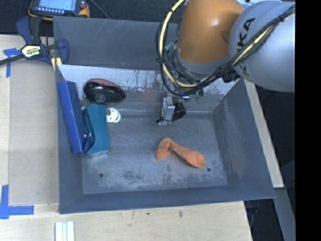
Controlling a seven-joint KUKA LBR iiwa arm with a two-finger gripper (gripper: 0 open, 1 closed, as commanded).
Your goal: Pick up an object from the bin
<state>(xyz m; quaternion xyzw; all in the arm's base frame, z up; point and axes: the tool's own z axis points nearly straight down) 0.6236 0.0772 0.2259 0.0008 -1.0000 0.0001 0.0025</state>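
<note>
The gripper [169, 113] hangs low near the back wall of the bin [150, 192], and whether the claw is apart or together cannot be told from here. The nearest thing is a bent orange-tan piece [179, 153] lying alone on the floor just in front of it, well apart from the teal box [96, 129] and blue bar [67, 117] along the left wall. It looks light and soft, perhaps rubbery, so it may flex or slip. The narrow middle, gripped across its width, seems the safest hold.
</note>
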